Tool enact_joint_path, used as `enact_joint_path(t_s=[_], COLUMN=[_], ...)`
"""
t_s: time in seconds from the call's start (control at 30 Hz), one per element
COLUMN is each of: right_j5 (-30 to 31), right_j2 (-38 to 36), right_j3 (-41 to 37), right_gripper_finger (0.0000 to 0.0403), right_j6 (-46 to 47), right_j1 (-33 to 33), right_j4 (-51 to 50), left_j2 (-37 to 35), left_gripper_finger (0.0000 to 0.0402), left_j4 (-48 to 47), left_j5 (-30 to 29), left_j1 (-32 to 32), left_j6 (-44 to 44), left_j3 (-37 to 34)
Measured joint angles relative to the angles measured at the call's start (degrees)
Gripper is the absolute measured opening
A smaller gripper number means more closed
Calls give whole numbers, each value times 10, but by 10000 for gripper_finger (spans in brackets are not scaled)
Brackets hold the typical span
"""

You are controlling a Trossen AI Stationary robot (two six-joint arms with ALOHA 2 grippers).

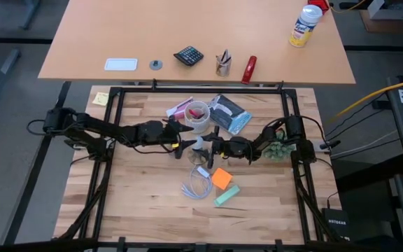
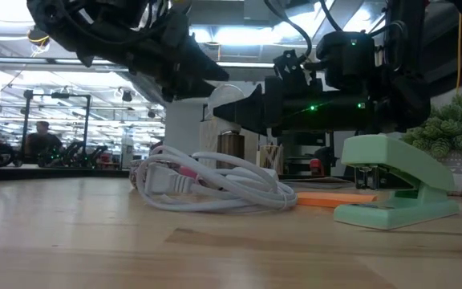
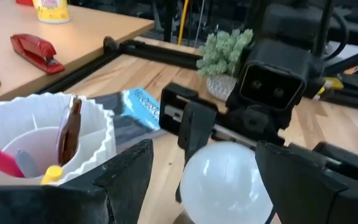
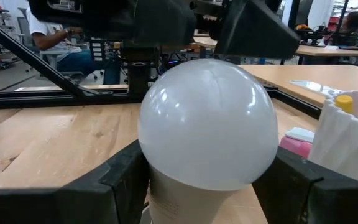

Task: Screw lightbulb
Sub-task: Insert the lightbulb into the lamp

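The white lightbulb (image 1: 200,145) is at the table's middle, between my two grippers. It fills the right wrist view (image 4: 207,124), globe up, with its narrower neck (image 4: 185,199) below. My right gripper (image 1: 214,147) reaches in from the right and is shut on the bulb. My left gripper (image 1: 184,138) reaches in from the left and is open. Its fingers (image 3: 126,180) stand above the globe (image 3: 225,183). I cannot tell whether they touch it. My right gripper pinches the lightbulb's neck (image 4: 160,193), just under the globe, between its two fingers (image 4: 120,180). The fingers come level from the table's right side. The bulb stands upright, globe above the fingers. Its lower end is out of both wrist views.
A white ribbed cup (image 1: 198,115) with pens stands just beyond the bulb, with a blue packet (image 1: 229,115) beside it. Nearer are a looped white cord (image 1: 198,187), orange notes (image 1: 221,178) and a green stapler (image 1: 227,194). A small plant (image 1: 278,149) stands by the right arm.
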Motion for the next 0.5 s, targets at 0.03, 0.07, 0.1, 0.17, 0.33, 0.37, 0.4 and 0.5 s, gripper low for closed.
enact_joint_path(t_s=[0.03, 0.07, 0.1, 0.17, 0.33, 0.37, 0.4, 0.5], right_j5=[0, 0, 0, 0, 0, 0, 0, 0], right_j2=[0, 0, 0, 0, 0, 0, 0, 0], right_j3=[0, 0, 0, 0, 0, 0, 0, 0], right_gripper_finger=[243, 243, 243, 243, 243, 243, 243, 243], right_j6=[0, 0, 0, 0, 0, 0, 0, 0], right_j1=[0, 0, 0, 0, 0, 0, 0, 0], right_j4=[0, 0, 0, -1, -2, -2, -2, -1], left_j2=[0, 0, 0, 0, -2, -2, -2, -2], left_gripper_finger=[274, 274, 274, 274, 247, 238, 228, 199], left_j4=[-3, -3, -2, -1, -2, -5, -6, -6], left_j5=[0, 0, 0, 0, -1, -1, -1, -1], left_j1=[0, 0, 0, 0, 7, 8, 10, 15], left_j6=[0, 0, 1, 13, 14, 13, 13, 12], left_j3=[0, 0, 0, 0, 0, 0, 0, 0])
